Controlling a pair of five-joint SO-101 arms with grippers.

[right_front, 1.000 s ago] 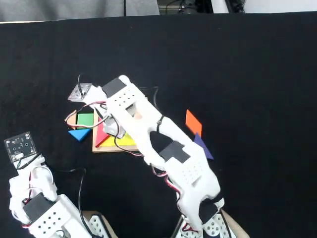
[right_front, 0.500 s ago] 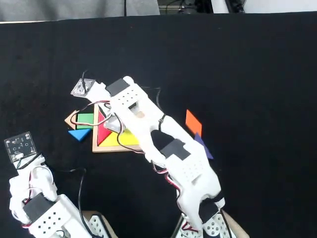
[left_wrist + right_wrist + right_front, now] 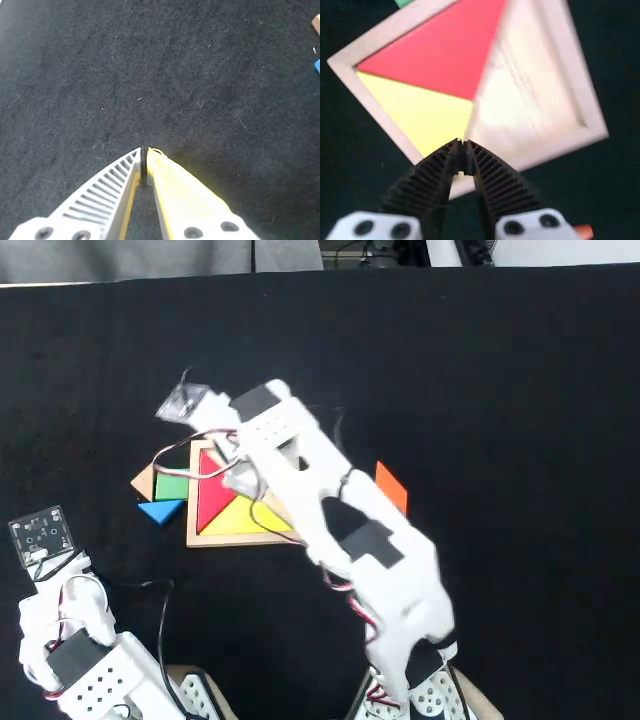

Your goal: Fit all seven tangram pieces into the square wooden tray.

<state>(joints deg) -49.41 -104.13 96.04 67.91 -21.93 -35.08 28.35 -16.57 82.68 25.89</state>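
The square wooden tray [image 3: 196, 538] lies left of centre and holds a red triangle [image 3: 212, 495] and a yellow triangle [image 3: 243, 521]. My right arm [image 3: 300, 470] stretches over its right half. In the right wrist view the right gripper [image 3: 465, 151] is shut and empty above the tray's rim [image 3: 547, 145], by the yellow triangle [image 3: 422, 115], the red triangle [image 3: 445, 50] and bare tray floor [image 3: 520, 100]. A green square [image 3: 172, 487], a blue triangle [image 3: 160, 510] and a tan piece [image 3: 143, 480] lie left of the tray. An orange parallelogram [image 3: 392, 488] lies to its right. My left gripper [image 3: 145, 156] is shut over bare cloth.
The left arm [image 3: 65, 640] is folded at the near left corner, well clear of the tray. In the left wrist view a tan piece [image 3: 316, 22] and a blue piece [image 3: 317, 65] peek in. Black cloth [image 3: 500, 390] covers the whole table, with free room to the right and far side.
My right arm has swung to the right and farther from me, uncovering more of the red and yellow triangles. It now covers the purple piece beside the orange one. The left arm has not moved.
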